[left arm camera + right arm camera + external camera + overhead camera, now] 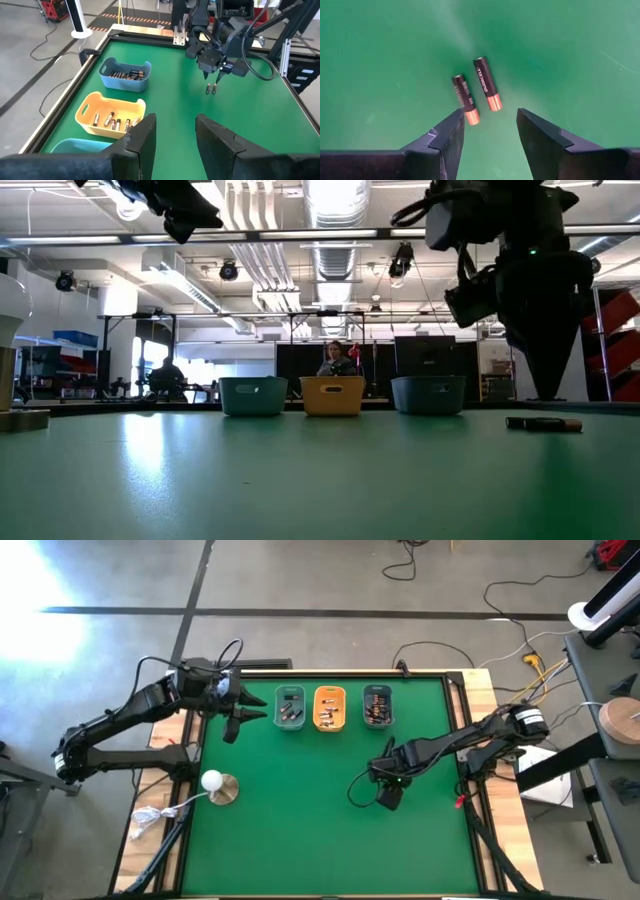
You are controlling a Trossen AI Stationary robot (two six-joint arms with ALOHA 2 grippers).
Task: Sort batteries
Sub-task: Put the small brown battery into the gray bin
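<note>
Green tabletop (300, 840) is carrying two batteries (476, 92) toward four o'clock; right end effector (487, 132), fingers apart, is hovering above and should straddle only one, squarely, before closing.

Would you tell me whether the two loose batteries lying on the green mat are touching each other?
Apart. The right wrist view shows a strip of green mat between the shorter battery and the longer battery along their whole length, just ahead of the open right gripper.
</note>
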